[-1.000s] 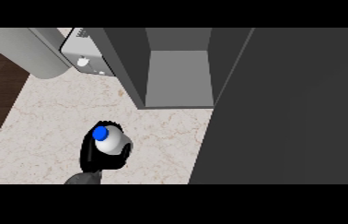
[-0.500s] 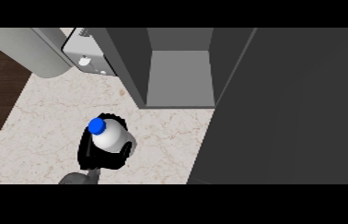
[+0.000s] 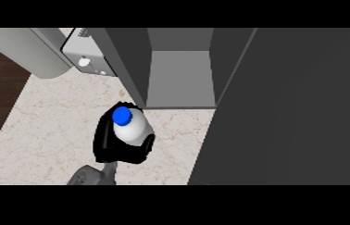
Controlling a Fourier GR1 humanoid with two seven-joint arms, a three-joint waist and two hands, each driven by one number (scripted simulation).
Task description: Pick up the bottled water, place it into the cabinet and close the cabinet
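One bottled water (image 3: pixel 130 127) — blue-capped — sits gripped in one hand (image 3: pixel 109 143), just before one open cabinet (image 3: pixel 179 76).

Marble counter (image 3: pixel 61 122), grey appliance (image 3: pixel 85 53)

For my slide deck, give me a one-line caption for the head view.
Hand curled around the blue-capped bottled water, held before the open cabinet.

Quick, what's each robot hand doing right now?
Left hand: closed around the bottled water.
Right hand: not in view, cannot be told.
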